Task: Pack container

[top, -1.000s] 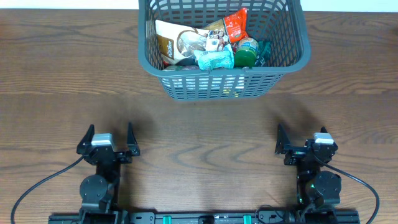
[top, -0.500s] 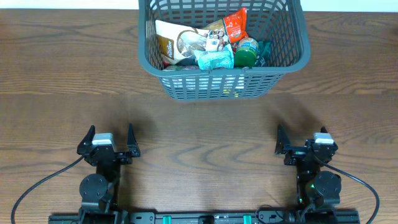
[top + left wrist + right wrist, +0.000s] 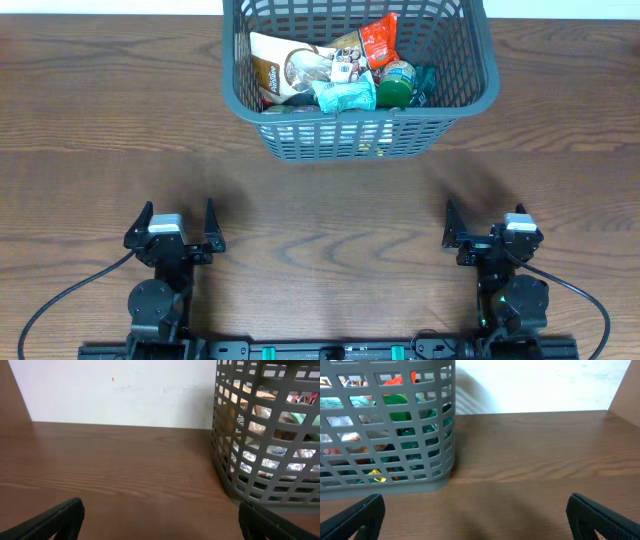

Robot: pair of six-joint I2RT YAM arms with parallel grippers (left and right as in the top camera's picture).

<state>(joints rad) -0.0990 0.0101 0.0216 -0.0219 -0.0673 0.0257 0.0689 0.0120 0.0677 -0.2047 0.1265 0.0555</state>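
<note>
The container (image 3: pixel 232 88), a dark grey lattice basket, stands at the table's far middle with several snack packets (image 3: pixel 345 70) piled inside. Its slotted wall fills the right of the left wrist view (image 3: pixel 260 460) and the left of the right wrist view (image 3: pixel 390 445), packets showing through the slots. My left gripper (image 3: pixel 172 224) rests near the front left edge, open, nothing between its fingers. My right gripper (image 3: pixel 487 222) rests near the front right edge, open and empty as well. Both are well short of the container.
Bare brown wooden tabletop (image 3: pixel 330 210) lies between the grippers and the container. A white wall (image 3: pixel 120 390) stands behind the table. Black cables (image 3: pixel 60 295) trail from the grippers toward the front edge.
</note>
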